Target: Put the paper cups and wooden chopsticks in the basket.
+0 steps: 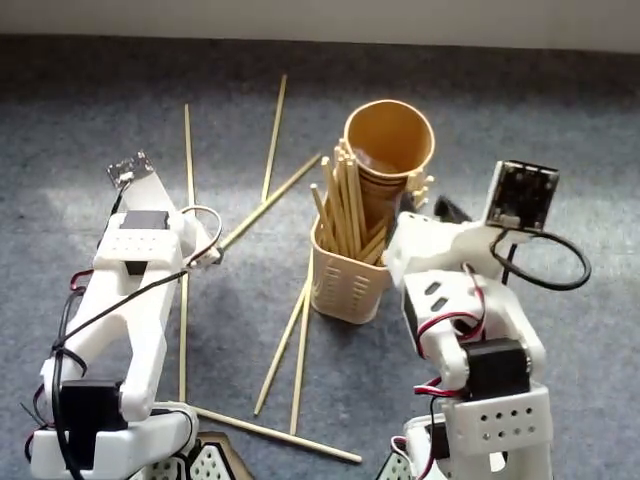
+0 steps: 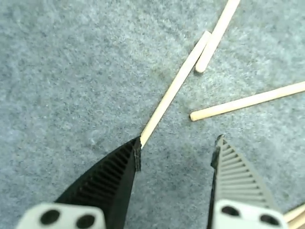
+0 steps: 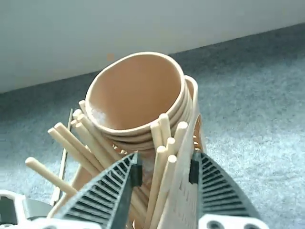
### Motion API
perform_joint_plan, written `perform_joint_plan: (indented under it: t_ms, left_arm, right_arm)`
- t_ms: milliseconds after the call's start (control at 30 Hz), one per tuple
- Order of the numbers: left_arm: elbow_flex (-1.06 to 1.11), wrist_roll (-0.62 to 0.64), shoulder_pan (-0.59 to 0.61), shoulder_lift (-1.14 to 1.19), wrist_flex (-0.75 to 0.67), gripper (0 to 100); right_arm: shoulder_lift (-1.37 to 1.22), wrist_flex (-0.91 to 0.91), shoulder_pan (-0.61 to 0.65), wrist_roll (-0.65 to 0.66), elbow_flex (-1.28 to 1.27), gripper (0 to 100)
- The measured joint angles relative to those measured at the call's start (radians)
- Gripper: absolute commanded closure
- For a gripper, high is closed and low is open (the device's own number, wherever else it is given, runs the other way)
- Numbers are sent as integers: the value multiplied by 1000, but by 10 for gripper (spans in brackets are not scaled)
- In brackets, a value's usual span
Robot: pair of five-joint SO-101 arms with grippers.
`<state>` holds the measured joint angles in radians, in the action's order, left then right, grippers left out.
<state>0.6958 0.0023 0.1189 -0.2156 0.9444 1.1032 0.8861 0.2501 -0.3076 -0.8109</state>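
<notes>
Where the high view looks down on the grey carpet (image 1: 560, 150), the basket (image 1: 348, 285) stands upright between the two arms, holding a stack of paper cups (image 1: 390, 140) and a bundle of chopsticks (image 1: 348, 205) leaning beside them. Loose chopsticks (image 1: 270, 200) lie scattered on the carpet around the basket and under the left arm (image 1: 130, 290), while the right arm (image 1: 470, 320) sits against the basket's side. From the left wrist, the left gripper (image 2: 178, 145) hangs just over the carpet with its jaws spread wide and nothing between them; one chopstick (image 2: 171, 90) ends right at the tip of the dark jaw, and two more lie near it. From the right wrist, the right gripper (image 3: 163, 167) is at the basket's rim, jaws a little apart, straddling the basket's wall and two upright chopsticks, with the cups just beyond.
</notes>
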Motion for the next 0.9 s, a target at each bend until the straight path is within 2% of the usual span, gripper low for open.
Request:
perform_joint_plan:
  t_ms: [300,433,500,567,900]
  left_arm:
    - [5,0,0,0,0,753]
    - [5,0,0,0,0,754]
    - [5,0,0,0,0,754]
    - [5,0,0,0,0,754]
    - [20,3,0,0,0,754]
  right_arm:
    - [0,-38,25,0,-153,825]
    - [0,-51,26,52,-186,829]
    - [8,-54,26,66,-195,881]
    - [9,-60,26,80,-207,992]
    - [8,-63,-8,95,-222,993]
